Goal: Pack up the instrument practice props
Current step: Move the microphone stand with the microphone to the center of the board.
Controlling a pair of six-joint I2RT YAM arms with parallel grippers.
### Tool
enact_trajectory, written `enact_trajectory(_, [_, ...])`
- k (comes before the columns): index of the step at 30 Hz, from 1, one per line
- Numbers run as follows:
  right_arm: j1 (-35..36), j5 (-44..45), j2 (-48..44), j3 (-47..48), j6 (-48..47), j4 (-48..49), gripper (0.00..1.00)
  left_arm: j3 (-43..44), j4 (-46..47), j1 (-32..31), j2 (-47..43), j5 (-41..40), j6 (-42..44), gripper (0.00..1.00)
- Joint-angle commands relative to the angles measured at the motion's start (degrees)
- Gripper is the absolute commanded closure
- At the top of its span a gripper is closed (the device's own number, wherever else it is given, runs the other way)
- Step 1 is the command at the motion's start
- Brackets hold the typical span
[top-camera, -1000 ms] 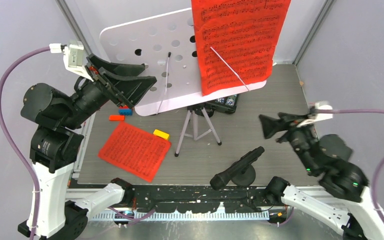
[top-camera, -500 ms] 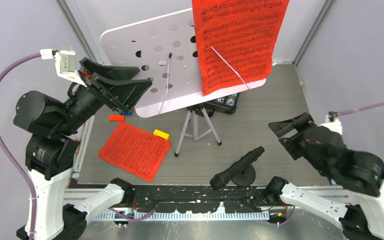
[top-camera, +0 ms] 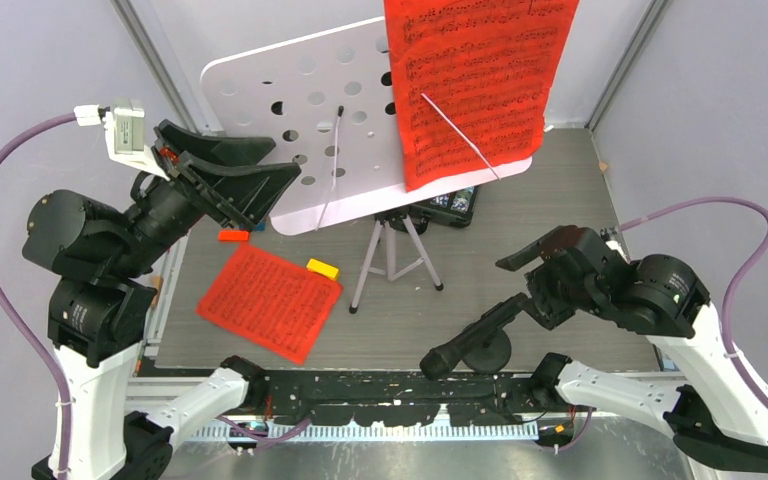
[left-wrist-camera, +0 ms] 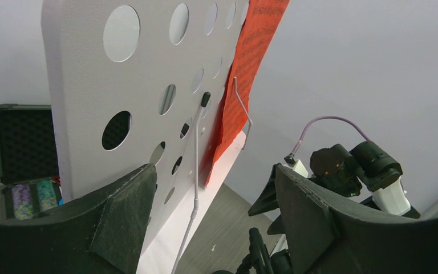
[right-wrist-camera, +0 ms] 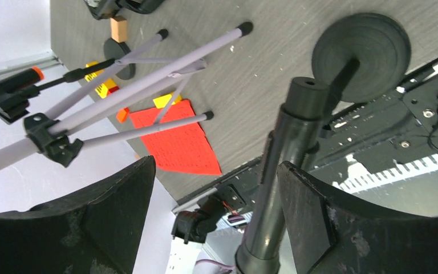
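Note:
The white hole-punched music rack stands on silver tripod legs. One red sheet-music page leans on it, and another lies flat on the table. A black microphone tilts on its round base. My right gripper is open around its upper end, the barrel close to the right finger. My left gripper is open at the rack's left edge, holding nothing. A second black pole with a round base shows beyond the legs.
The black case of poker chips sits behind the rack. An orange block and a yellow block lie near the flat page. Grey walls close in on both sides.
My right arm swung down and left from the right wall, bringing its open jaws around the microphone. My left gripper stayed nearly still beside the rack.

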Motion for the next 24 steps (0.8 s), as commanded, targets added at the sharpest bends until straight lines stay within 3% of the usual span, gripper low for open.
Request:
enact_trajectory(1, [-0.2, -2.2, -3.0, -1.9, 0.9, -11.1, 0.16, 1.7, 2.7, 0.0, 0.2, 0.3, -0.6, 0.21])
enact_trajectory(6, [-0.2, -6.0, -5.1, -2.4, -2.9, -11.2, 0.15, 2.0, 3.1, 0.0, 0.5, 0.5, -0.9, 0.21])
enact_trajectory(13, [-0.2, -11.1, -11.6, -13.4, -0.7, -11.1, 0.15, 1.4, 3.4, 0.0, 0.0, -0.1, -1.1, 0.21])
enact_trajectory(24, [-0.2, -10.8, -9.2, -15.7, -2.2, -6.1, 0.14, 1.3, 3.4, 0.0, -0.1, -0.3, -1.0, 0.21])
